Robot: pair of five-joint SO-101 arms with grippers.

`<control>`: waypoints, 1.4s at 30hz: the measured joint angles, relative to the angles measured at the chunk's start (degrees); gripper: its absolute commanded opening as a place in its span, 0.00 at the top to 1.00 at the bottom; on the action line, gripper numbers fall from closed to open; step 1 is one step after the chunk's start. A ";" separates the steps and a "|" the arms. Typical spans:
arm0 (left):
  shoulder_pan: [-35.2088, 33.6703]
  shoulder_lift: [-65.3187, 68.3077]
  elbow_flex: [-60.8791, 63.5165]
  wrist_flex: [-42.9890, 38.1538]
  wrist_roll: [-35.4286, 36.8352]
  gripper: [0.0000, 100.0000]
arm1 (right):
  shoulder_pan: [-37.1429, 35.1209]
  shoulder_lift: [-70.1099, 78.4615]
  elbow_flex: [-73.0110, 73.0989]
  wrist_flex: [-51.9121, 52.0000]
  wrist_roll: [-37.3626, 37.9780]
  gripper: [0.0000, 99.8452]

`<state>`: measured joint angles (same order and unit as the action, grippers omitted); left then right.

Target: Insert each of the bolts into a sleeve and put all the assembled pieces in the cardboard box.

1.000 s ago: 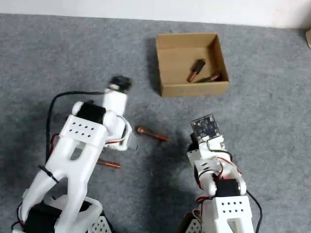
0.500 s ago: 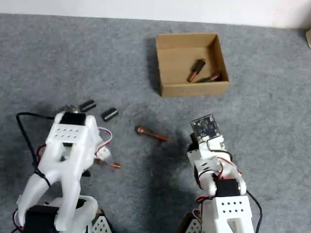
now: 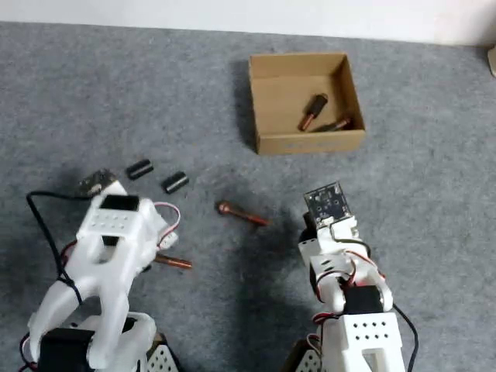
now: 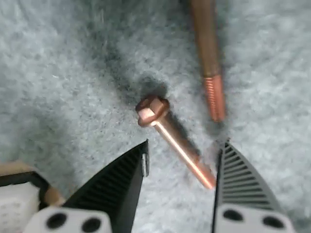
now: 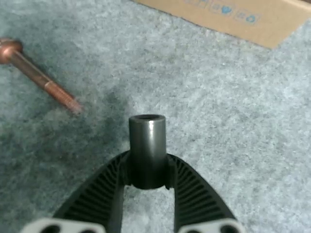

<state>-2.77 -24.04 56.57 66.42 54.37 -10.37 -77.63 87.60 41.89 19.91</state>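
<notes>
left wrist view: the left gripper (image 4: 184,145) is open, its jaws either side of a copper bolt (image 4: 167,133) on grey carpet (image 4: 58,73), a second bolt (image 4: 208,58) just beyond. the right gripper (image 5: 148,167) clamps a black sleeve (image 5: 147,141); the cardboard box (image 5: 218,14) lies further off.

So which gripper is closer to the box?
Right. The right gripper, holding a sleeve, sits a little short of the box; the left gripper is farther off, over a bolt.
</notes>
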 measured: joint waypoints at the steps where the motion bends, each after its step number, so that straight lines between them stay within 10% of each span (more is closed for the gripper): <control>1: 0.09 0.00 1.67 -1.85 0.53 0.79 | 0.00 0.00 0.00 0.00 0.00 1.00; 11: 0.35 -0.18 6.33 -7.65 1.32 0.80 | 0.00 0.00 0.00 0.00 0.00 1.00; 15: 0.62 -0.88 8.26 -10.20 1.32 1.00 | 0.00 0.00 0.00 0.00 0.00 1.00; 42: 0.79 -0.35 -5.01 -8.79 -7.74 0.99 | 0.00 0.00 0.00 0.00 0.00 1.00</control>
<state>-1.98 -24.40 51.56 57.63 46.64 -10.37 -77.63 87.60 41.89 19.91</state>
